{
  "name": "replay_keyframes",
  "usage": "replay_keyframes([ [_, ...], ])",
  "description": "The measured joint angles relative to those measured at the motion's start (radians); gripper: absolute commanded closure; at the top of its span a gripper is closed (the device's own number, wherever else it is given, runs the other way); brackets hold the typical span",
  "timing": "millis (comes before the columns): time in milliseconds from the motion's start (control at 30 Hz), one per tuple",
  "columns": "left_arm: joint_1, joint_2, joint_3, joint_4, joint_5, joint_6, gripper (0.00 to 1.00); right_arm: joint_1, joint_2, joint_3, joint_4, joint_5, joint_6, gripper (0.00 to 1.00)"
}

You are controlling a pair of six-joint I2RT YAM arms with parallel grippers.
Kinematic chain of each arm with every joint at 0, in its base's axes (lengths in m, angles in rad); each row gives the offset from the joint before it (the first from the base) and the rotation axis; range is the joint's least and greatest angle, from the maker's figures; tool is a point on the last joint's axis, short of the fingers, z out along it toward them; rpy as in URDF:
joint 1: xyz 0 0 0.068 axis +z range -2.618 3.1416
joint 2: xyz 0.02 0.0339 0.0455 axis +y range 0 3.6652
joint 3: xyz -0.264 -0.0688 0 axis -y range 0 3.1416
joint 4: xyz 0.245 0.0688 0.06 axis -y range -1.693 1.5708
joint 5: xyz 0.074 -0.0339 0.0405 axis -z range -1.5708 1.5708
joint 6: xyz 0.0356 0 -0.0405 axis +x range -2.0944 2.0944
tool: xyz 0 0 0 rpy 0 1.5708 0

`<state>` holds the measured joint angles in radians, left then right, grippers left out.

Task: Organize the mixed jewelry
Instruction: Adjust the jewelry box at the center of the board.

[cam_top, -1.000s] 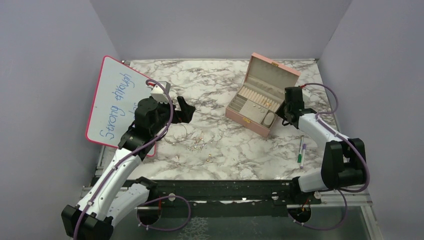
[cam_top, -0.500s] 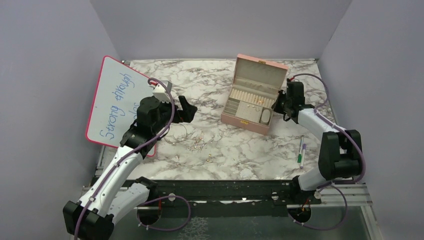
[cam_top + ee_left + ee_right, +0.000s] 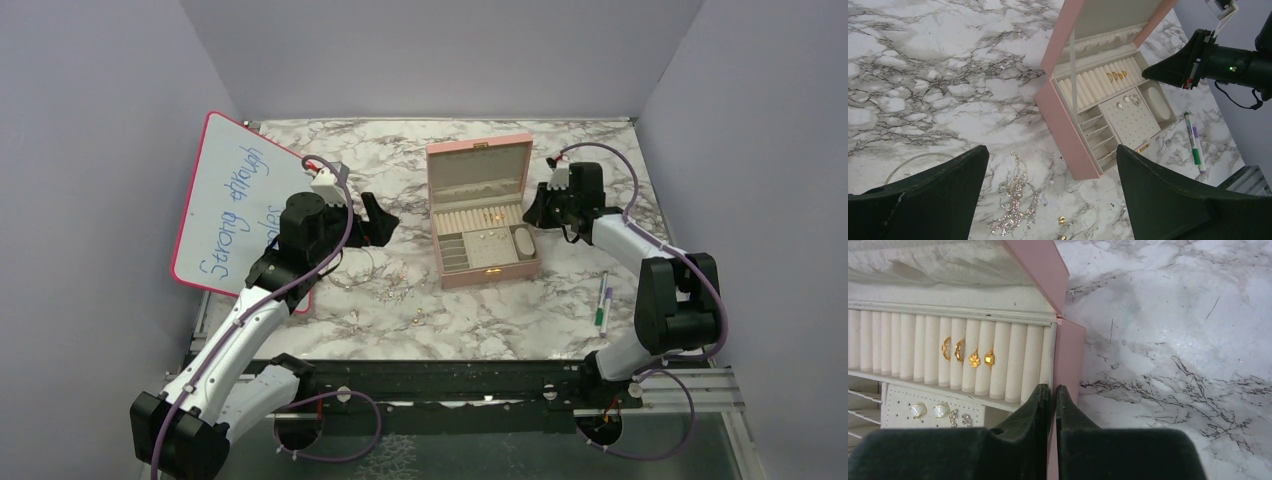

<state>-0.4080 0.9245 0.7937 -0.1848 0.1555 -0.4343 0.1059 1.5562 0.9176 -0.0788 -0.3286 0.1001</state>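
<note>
The open pink box (image 3: 490, 273) stands at the table's middle, its lid upright. Gold rings (image 3: 968, 355) sit in its roll rows and earrings (image 3: 938, 411) on the pad below. My right gripper (image 3: 532, 208) is shut on the box's right wall (image 3: 1068, 355), one finger inside and one outside. Loose jewelry (image 3: 390, 290) lies on the marble left of the box: a sparkly necklace (image 3: 1013, 200), small gold pieces (image 3: 1062, 220) and a thin silver hoop (image 3: 913, 161). My left gripper (image 3: 378, 222) hovers open and empty above it.
A whiteboard (image 3: 235, 205) with blue writing leans at the left, under my left arm. A green-and-white marker pen (image 3: 603, 300) lies right of the box, near the front. Grey walls close in the table on three sides.
The box has swung round and slid left, from slanted to square with the table's front edge. My right gripper moved back and left with it. My left gripper shifted slightly right.
</note>
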Motion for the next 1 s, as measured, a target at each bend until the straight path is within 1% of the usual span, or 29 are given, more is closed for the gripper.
replay_keyframes([
  [100, 0.0, 0.0, -0.001, 0.0, 0.002, 0.0, 0.01, 0.0, 0.0, 0.009, -0.02, -0.007, -0.003, 0.68],
  [167, 0.0, 0.0, -0.001, 0.0, 0.002, 0.0, 0.01, 0.003, -0.006, 0.026, -0.034, -0.009, 0.014, 0.61],
  [200, 0.0, 0.001, -0.001, 0.0, 0.002, 0.0, 0.01, 0.004, -0.014, 0.034, -0.037, -0.006, 0.026, 0.59],
  [300, 0.0, 0.003, -0.001, -0.007, 0.001, -0.002, 0.01, 0.004, -0.084, 0.046, -0.046, 0.025, 0.075, 0.56],
  [433, 0.0, 0.009, -0.001, -0.05, 0.0, -0.003, 0.07, 0.005, -0.233, 0.046, -0.061, 0.063, 0.158, 0.55],
  [600, -0.011, 0.028, -0.001, -0.119, -0.001, 0.009, 0.16, 0.006, -0.37, 0.008, -0.059, 0.045, 0.224, 0.55],
  [667, -0.038, 0.047, -0.001, -0.153, -0.008, 0.009, 0.22, 0.006, -0.408, -0.026, -0.064, 0.027, 0.244, 0.56],
  [767, -0.095, 0.089, -0.001, -0.19, -0.018, -0.005, 0.33, 0.008, -0.446, -0.068, -0.079, 0.005, 0.27, 0.59],
  [833, -0.134, 0.123, -0.002, -0.202, -0.026, -0.024, 0.39, 0.009, -0.472, -0.101, -0.078, -0.018, 0.297, 0.6],
  [900, -0.178, 0.169, -0.007, -0.207, -0.033, -0.05, 0.42, 0.011, -0.495, -0.13, -0.073, -0.037, 0.32, 0.6],
  [1000, -0.248, 0.251, -0.027, -0.209, -0.037, -0.088, 0.43, 0.013, -0.525, -0.183, -0.055, -0.075, 0.354, 0.6],
])
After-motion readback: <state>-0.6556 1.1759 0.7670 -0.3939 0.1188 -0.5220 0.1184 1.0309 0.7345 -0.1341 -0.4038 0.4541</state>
